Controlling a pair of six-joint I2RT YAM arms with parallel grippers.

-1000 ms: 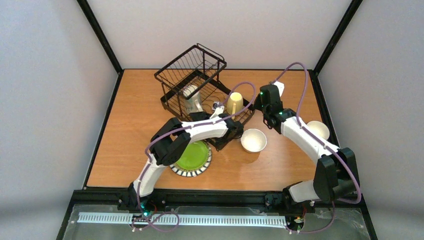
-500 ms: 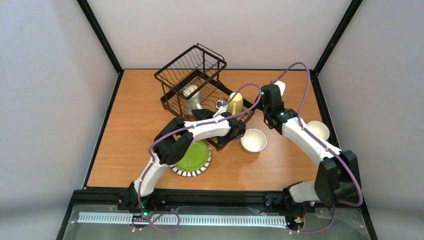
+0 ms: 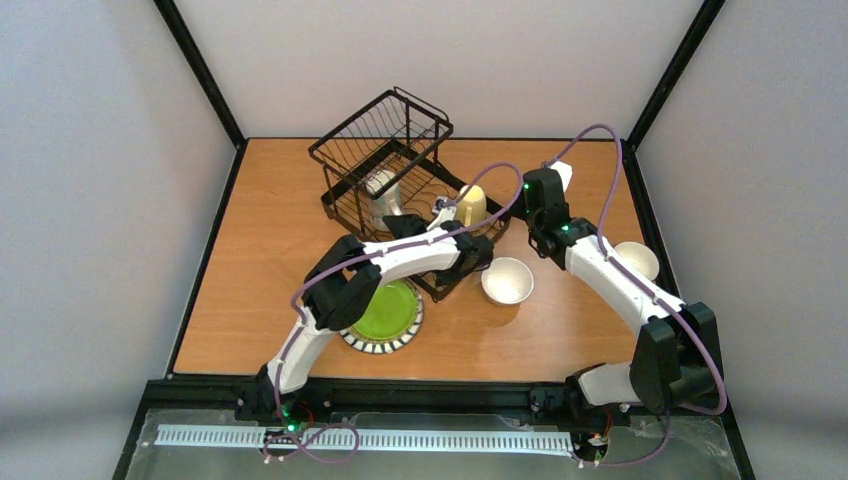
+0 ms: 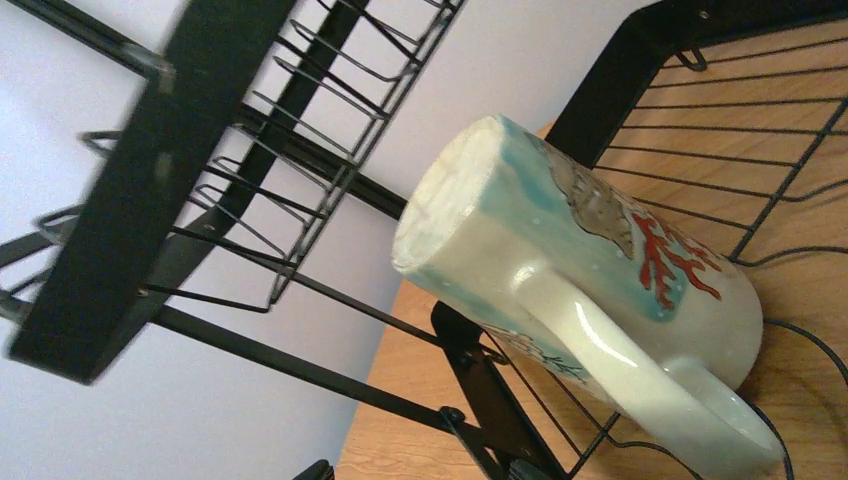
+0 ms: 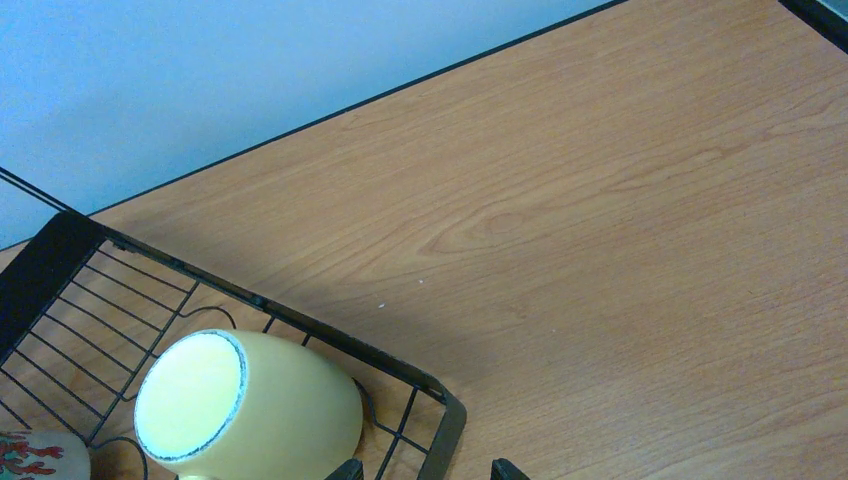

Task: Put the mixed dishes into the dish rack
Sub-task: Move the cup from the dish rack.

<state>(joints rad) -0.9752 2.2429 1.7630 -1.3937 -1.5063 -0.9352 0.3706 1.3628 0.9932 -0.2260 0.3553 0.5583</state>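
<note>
The black dish rack (image 3: pixel 385 140) stands at the back, its flat base (image 3: pixel 455 240) running toward the middle. A teal-banded cup (image 4: pixel 600 280) with red coral print stands upside down on the rack's wires, also seen from above as the cup (image 3: pixel 385 203). A cream-yellow mug (image 5: pixel 250 410) sits bottom-up in the rack's corner (image 5: pixel 445 410). My left gripper (image 4: pixel 420 472) is open just short of the cup, holding nothing. My right gripper (image 5: pixel 427 470) is open over the rack's corner rim, beside the mug (image 3: pixel 470 205). The green striped-rim plate (image 3: pixel 390 315) lies partly under my left arm.
A white bowl (image 3: pixel 507 280) sits on the table just right of the rack's near end. A second bowl (image 3: pixel 640 258) lies at the right edge, partly behind my right arm. Black frame posts border the wooden table.
My left gripper has opened a little wider near the cup. My right gripper has drawn back slightly from the yellow mug.
</note>
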